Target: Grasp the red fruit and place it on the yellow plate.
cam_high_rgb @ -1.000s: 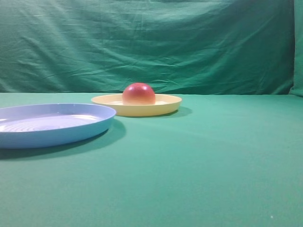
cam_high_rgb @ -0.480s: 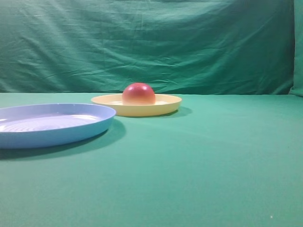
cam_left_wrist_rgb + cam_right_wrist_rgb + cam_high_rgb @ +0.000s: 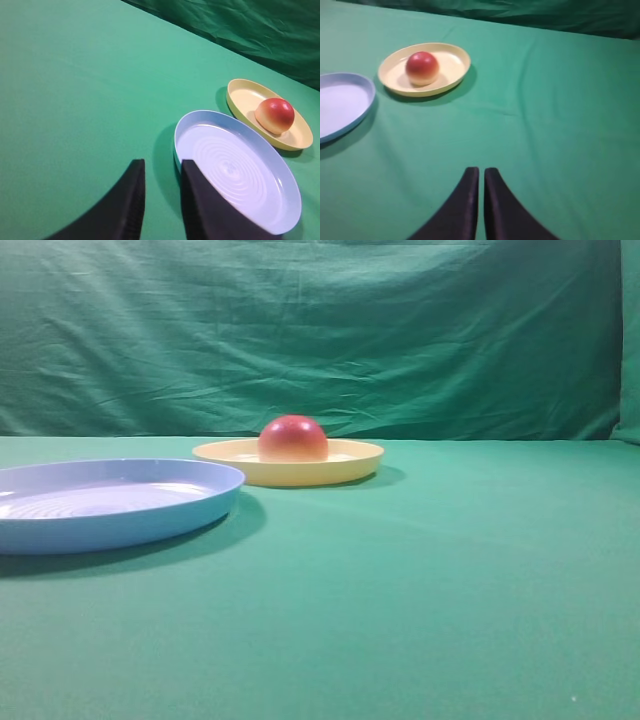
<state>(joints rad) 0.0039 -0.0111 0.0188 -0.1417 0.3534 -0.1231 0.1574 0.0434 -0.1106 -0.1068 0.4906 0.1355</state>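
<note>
The red fruit (image 3: 293, 437) sits flat side down inside the yellow plate (image 3: 350, 466), near its middle, toward the back of the green table. The left wrist view shows the fruit (image 3: 274, 115) on the yellow plate (image 3: 241, 94) far beyond my left gripper (image 3: 162, 167), whose dark fingers stand apart, open, with only table cloth between them. In the right wrist view the fruit (image 3: 422, 68) and the plate (image 3: 456, 61) lie far ahead to the left of my right gripper (image 3: 481, 172), which is shut and empty. Neither gripper shows in the exterior view.
A wide lavender-blue plate (image 3: 120, 522) with concentric ridges lies in front of and left of the yellow plate; its near rim (image 3: 176, 145) is just beyond my left gripper's right finger. A green cloth backdrop (image 3: 320, 330) closes off the back of the table.
</note>
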